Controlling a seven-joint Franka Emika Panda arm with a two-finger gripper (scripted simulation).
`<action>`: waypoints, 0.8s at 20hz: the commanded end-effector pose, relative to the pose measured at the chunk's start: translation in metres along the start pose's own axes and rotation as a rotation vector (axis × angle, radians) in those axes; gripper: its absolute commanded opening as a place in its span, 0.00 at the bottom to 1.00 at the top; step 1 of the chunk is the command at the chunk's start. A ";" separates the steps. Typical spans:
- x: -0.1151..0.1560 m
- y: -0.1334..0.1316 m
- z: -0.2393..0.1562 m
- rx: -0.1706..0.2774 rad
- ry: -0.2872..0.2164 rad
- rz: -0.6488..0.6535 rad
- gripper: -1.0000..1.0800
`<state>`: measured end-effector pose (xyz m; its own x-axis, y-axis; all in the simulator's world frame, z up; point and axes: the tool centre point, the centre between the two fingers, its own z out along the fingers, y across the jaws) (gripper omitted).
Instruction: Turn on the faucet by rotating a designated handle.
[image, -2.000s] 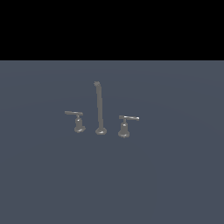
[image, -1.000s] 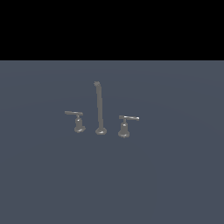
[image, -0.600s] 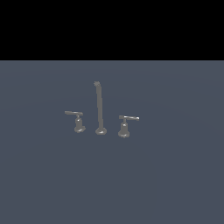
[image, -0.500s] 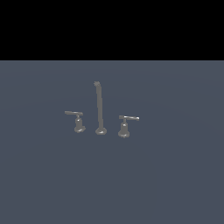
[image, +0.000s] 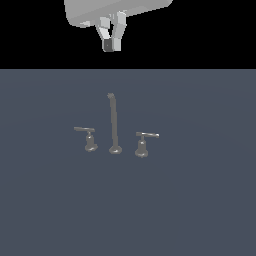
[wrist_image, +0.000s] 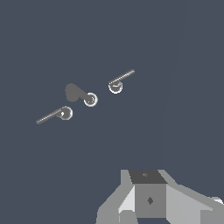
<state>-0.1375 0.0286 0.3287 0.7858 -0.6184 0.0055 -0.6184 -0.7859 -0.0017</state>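
Observation:
The faucet (image: 114, 125) is a dull-grey three-piece set on a blue-grey floor: a tall thin spout and two short lever handles. The designated handle (image: 143, 143) stands on the exterior view's right, with its bar jutting right. The twin handle (image: 89, 139) stands on the left. My gripper (image: 112, 46) hangs high above and behind the spout, far from both handles, fingers together and empty. The wrist view shows the faucet (wrist_image: 90, 99) from above, with both handles and my shut fingers (wrist_image: 148, 199). I cannot tell which handle is which there.
The flat blue-grey floor (image: 200, 200) spreads all around the faucet. Nothing else stands on it. A black background lies beyond its far edge.
My gripper and part of the hand now show at the top of the exterior view, where earlier frames showed nothing. The faucet and its handles have not moved.

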 end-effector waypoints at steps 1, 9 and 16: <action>0.010 -0.006 0.015 0.001 0.000 0.066 0.00; 0.043 -0.020 0.062 0.002 -0.002 0.270 0.00; 0.074 -0.027 0.102 0.001 -0.003 0.445 0.00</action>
<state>-0.0681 0.0067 0.2358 0.4776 -0.8786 0.0007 -0.8785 -0.4776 -0.0038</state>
